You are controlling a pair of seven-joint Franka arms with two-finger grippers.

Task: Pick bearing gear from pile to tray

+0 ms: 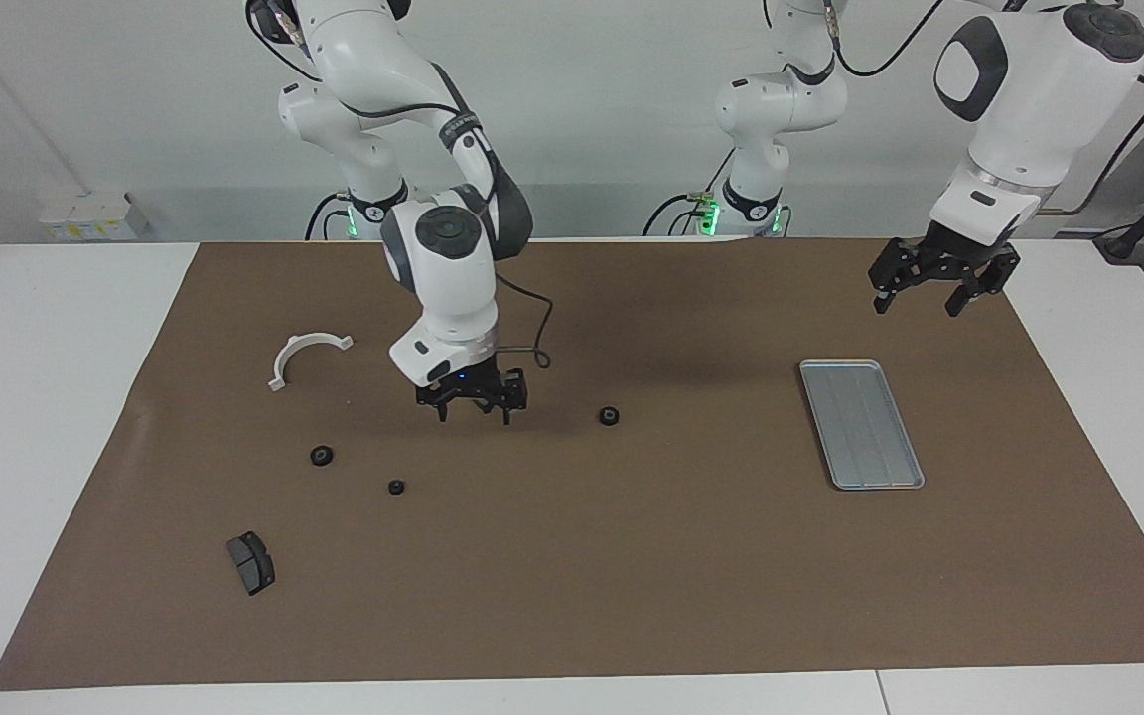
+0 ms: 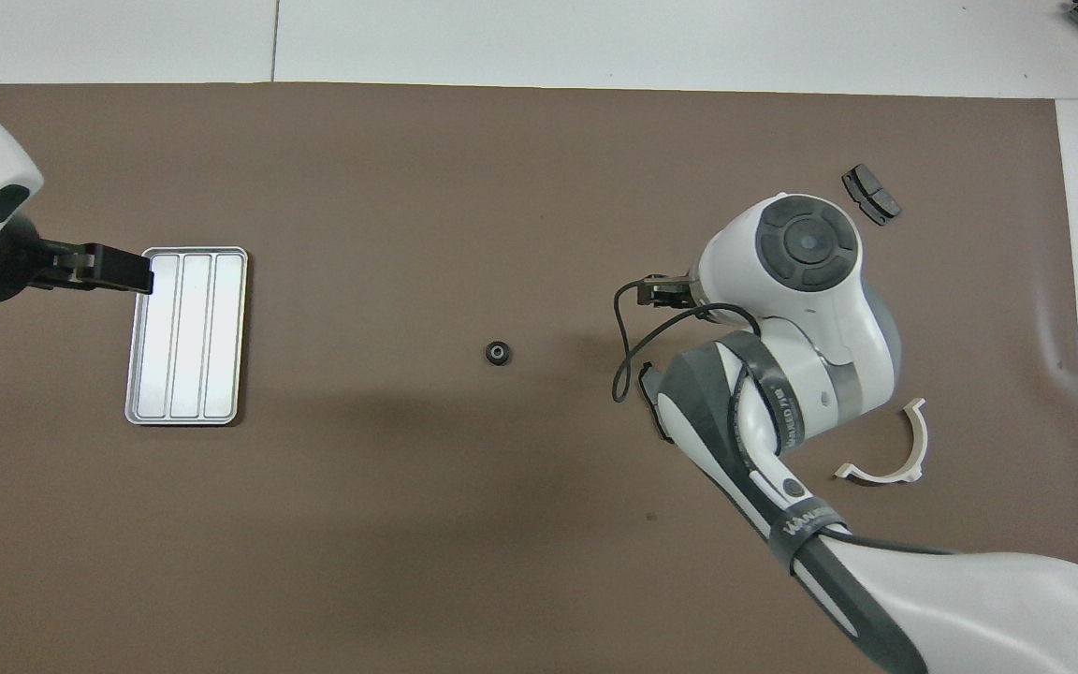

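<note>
The jaws of both grippers stood wide and held nothing. At the right arm's end of the tabletop lay the pile's loose parts: two dark grey pads (image 1: 250, 562), a white half-ring bracket (image 1: 299, 350) and two small black round pieces (image 1: 322, 456) (image 1: 395, 487), all well apart from one another. The right gripper (image 1: 473, 405) hung low over the brown mat (image 1: 632, 596) next to them. The bearing gear (image 1: 610, 416) lay flat and alone on the mat, between that gripper and the tray (image 1: 860, 427), touching neither. The tray was empty, so the gear had not yet been delivered. The left gripper (image 1: 920, 298) was moving in the air over the mat beside the tray. The gear looked small, stiff and light. Being round and smooth, it would likely slip or roll if pinched off-centre. The sound hold seemed to be from straight above, with the jaws straddling its outer rim across the middle.
</note>
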